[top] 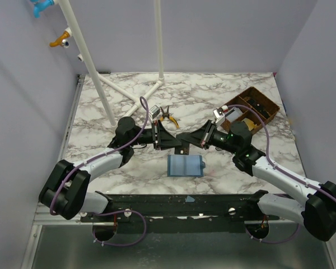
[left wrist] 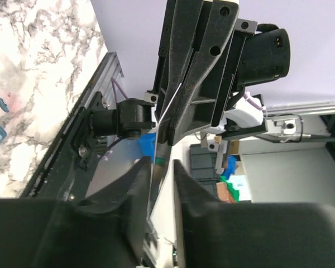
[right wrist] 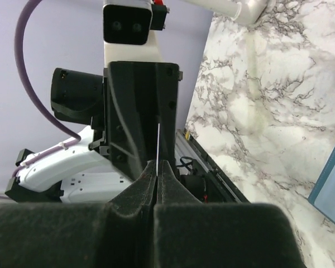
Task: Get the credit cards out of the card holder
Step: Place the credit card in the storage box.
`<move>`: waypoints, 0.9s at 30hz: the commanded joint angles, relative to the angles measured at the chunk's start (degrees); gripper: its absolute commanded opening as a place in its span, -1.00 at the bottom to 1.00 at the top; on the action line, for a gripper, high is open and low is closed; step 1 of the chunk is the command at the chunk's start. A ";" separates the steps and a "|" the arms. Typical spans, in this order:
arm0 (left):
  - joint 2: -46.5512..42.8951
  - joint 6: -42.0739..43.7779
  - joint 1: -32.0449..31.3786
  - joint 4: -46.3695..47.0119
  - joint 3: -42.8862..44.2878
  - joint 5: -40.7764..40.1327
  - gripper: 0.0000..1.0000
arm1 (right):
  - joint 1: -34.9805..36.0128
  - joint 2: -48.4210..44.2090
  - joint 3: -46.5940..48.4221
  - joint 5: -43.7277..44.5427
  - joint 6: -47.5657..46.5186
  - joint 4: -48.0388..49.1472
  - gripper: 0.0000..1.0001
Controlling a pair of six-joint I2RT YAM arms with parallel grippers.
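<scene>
**Card holder flat on the table, one card held edge-on in the air**

Right fingers [right wrist: 142,184] are pressed tight together on a thin credit card [right wrist: 157,142], which shows only as a pale line running straight up from their tips. The right gripper [right wrist: 157,167] has it firmly grasped.

Left fingers [left wrist: 135,178] stand slightly apart with the same card between them. Light shows on one side of it, so the left gripper [left wrist: 159,167] looks loosened rather than clamped.

From the overhead view the two grippers meet tip to tip above the middle of the table [top: 229,89], arms reaching in from either side.

Card holder [top: 185,166] lies flat on the marble just nearer the arm bases than that meeting point. Its pale blue face is up, with a darker blue strip along its right edge, and neither gripper touches it.

Further out are orange-handled pliers [top: 168,116] behind the left gripper, a brown compartment tray [top: 267,103] at the far right, and a white pipe frame [top: 101,84] at the far left.
</scene>
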 commanded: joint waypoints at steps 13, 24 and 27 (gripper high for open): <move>-8.70 33.97 0.10 -52.08 10.22 -14.86 0.97 | -2.04 -1.53 11.11 20.86 -13.11 -27.78 -0.99; -13.57 44.35 0.10 -64.68 14.48 -20.04 0.97 | -18.21 8.68 23.92 31.13 -22.80 -41.03 -0.99; -14.24 45.80 0.10 -66.35 15.06 -19.92 0.97 | -24.32 13.00 27.19 30.19 -24.52 -41.59 -0.99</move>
